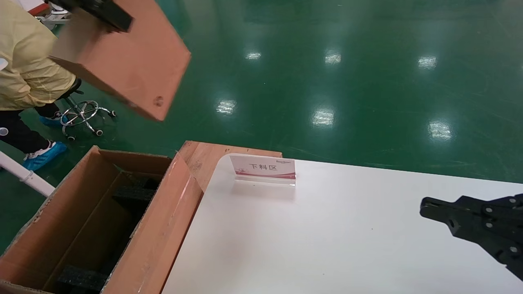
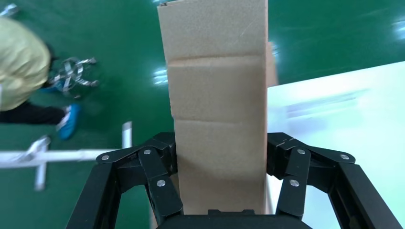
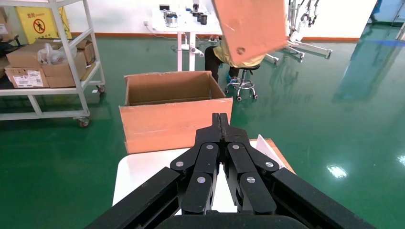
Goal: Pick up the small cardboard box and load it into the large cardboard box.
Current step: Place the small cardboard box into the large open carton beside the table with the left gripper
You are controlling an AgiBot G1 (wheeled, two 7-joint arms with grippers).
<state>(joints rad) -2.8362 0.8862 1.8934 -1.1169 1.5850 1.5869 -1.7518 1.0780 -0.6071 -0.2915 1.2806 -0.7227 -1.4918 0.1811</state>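
Black fingers of the left gripper are clamped on both sides of the small cardboard box, pinching it squarely between them, and the carton stands out lengthwise from the jaws. From the head camera that small cardboard box hangs high in the air, tilted, a tiny round mark near its lower corner, with the left gripper gripping its upper edge. It sits above the green floor, beyond the far end of the large cardboard box, not over the opening as far as this view tells. Down there the big carton stands open just beside the white table, its near flap leaning against the table's edge, black foam blocks showing inside. A reddish wooden board peeks out at the table's far corner, and a small sign card stands on the tabletop. Over on the right, the right gripper hovers well above the table, fingers pressed together, holding nothing. A person in a yellow coat sits by a stool beyond.
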